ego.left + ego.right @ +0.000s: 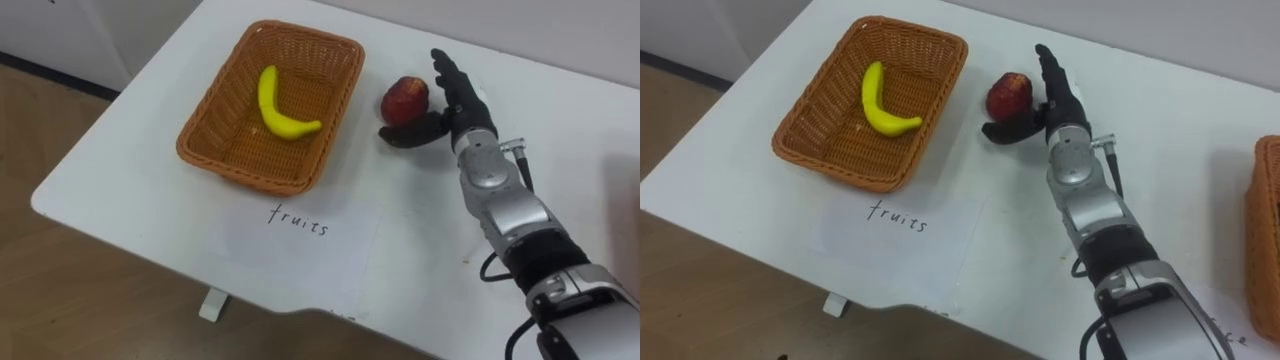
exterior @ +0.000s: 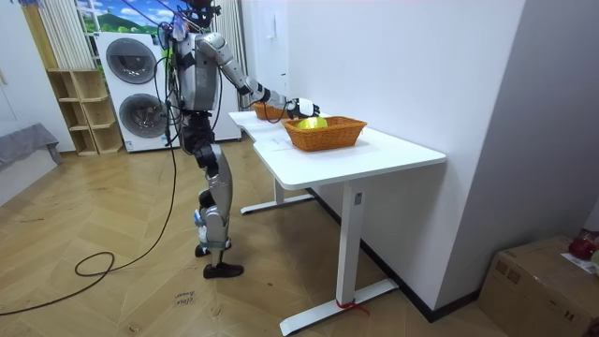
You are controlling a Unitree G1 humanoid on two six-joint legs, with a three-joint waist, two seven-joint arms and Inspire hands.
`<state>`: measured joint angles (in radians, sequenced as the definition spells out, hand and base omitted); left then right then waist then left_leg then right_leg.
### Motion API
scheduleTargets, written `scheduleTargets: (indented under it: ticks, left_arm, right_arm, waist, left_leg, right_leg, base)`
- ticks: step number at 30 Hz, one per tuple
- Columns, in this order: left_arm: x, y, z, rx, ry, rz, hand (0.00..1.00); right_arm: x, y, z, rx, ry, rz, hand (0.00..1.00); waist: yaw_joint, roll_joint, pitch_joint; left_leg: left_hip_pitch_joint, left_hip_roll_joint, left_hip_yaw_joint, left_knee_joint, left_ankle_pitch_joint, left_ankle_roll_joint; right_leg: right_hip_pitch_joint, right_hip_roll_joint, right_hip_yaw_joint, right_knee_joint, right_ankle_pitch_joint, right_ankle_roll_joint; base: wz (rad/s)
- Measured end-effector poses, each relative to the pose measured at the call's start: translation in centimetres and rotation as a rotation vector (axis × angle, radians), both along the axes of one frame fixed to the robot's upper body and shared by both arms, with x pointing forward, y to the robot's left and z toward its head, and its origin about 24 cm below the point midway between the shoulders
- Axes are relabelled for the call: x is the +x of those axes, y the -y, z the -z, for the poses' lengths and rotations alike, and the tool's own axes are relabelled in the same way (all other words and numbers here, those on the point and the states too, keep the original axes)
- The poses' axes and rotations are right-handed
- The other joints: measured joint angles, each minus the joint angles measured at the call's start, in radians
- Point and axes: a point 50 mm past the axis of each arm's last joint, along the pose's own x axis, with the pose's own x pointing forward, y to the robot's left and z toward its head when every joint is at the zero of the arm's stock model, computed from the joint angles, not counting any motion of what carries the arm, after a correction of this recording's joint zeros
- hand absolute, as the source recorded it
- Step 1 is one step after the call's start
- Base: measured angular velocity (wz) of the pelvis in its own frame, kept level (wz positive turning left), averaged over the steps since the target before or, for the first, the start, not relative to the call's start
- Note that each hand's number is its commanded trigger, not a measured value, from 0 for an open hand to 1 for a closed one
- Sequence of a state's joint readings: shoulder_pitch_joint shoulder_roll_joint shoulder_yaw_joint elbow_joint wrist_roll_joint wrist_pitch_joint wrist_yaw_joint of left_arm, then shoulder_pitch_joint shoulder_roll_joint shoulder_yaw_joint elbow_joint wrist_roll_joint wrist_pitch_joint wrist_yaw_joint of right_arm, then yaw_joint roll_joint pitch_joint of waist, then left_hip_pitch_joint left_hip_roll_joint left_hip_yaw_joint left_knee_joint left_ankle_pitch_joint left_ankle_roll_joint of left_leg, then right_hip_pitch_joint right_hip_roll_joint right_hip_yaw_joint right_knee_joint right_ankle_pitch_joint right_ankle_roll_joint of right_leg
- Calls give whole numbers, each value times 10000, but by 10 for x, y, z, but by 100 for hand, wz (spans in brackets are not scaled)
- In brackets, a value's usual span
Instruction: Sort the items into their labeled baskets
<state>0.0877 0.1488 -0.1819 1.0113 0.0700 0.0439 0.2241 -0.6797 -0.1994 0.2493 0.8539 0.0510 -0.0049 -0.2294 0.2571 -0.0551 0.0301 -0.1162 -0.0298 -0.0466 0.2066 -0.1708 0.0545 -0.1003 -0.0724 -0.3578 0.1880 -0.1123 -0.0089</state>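
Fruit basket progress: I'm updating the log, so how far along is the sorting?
Done: the banana lies in the fruit basket. In hand: the right robot hand, open, brackets the apple, which sits on the table beside that basket. Left: getting the apple in.

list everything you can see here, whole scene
table: one, white, in front of the robot, by the wall
wicker basket: one, brown, on the table's left part
banana: one, yellow, inside that basket
apple: one, red, on the table just right of the basket
paper sheets: two, white with handwriting, one on the table's near edge in front of the basket, one by the second basket
second wicker basket: one, brown, at the table's right end
washing machines: two, white, stacked behind the robot
shelf: one, light wood, beside the machines
cardboard box: one, brown, on the floor
right hand: one, black, open, fingers clear of the apple's right side
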Motion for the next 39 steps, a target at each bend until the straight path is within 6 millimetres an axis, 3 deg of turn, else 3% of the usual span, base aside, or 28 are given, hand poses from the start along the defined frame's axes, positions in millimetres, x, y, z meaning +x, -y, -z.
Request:
scheduleTargets:
  ticks: [30, 39]
  left_arm:
    - [1, 5, 2, -163, -156, 323, 0]
    - [0, 5, 2, -204, -244, 348, 0]
  right_arm:
    - [5, 5, -9, -291, 702, -47, 0]
    - [8, 9, -10, -391, 664, 71, 0]
  waist:
    - [231, 200, 127]
    - [259, 202, 128]
  left_leg:
    - [-412, -5, -97, -24, 33, -21]
    - [-506, -8, -140, -12, 51, -35]
  right_leg:
    - [-400, 40, -112, -2, 0, -1]
    - [-432, 35, -251, 9, 1, -2]
  base:
    - [0]
    - [0]
